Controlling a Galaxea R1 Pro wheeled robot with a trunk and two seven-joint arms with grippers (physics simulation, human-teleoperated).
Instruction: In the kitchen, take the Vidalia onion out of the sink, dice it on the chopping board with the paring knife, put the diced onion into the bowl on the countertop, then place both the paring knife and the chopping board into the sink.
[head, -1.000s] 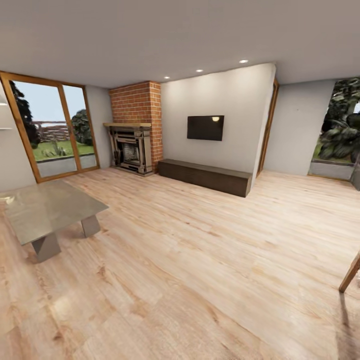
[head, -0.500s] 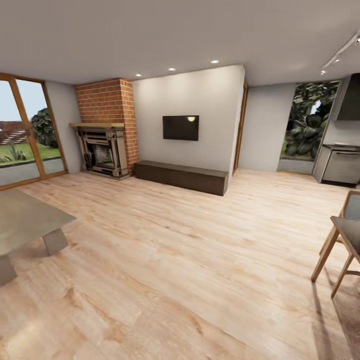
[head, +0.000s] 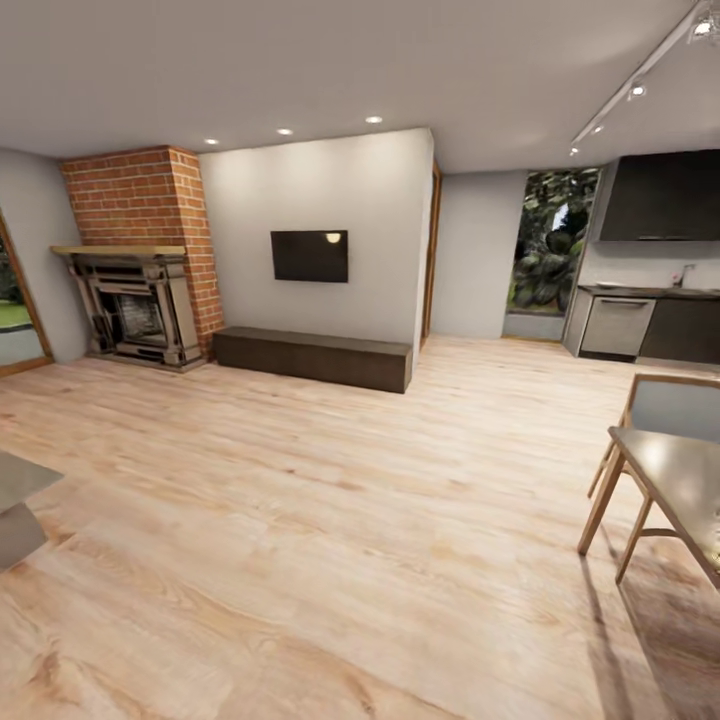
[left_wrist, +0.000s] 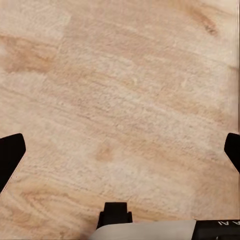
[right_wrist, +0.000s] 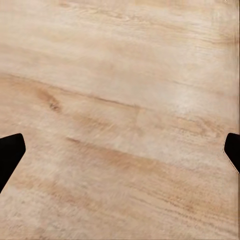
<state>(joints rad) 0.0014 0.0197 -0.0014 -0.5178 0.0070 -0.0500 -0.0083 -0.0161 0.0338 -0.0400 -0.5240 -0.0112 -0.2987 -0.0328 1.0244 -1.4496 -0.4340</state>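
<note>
Two frames back the head view was facing the glass doors and a low table, and now it's swinging right, so that's the camera turning, not the furniture sliding. The brick fireplace (head: 135, 260), the wall TV (head: 310, 256) and the long dark bench (head: 312, 357) are all sitting further left in the picture than before, and the low table (head: 18, 500) is nearly slipping off the left edge.

Big news for the task: the kitchen is coming into view at far right. I'm seeing a dark countertop (head: 650, 292) over grey cabinets, with what looks like a tap (head: 684, 274) on it, so the sink is probably right there, though it's too small to make out. Same goes for the onion, board, knife and bowl; can't pick any of them out from here. A wooden chair and dining table (head: 680, 480) are also showing up close on the right, something to steer around, I reckon.

Both wrist cams are looking down at wood floor (head: 330, 540). The left gripper (left_wrist: 120, 150) and the right gripper (right_wrist: 120, 150) are both spread wide, dark fingertips (left_wrist: 10, 152) at opposite edges, holding nothing.

So it's early days, I'd guess: turning and driving toward the kitchen.
</note>
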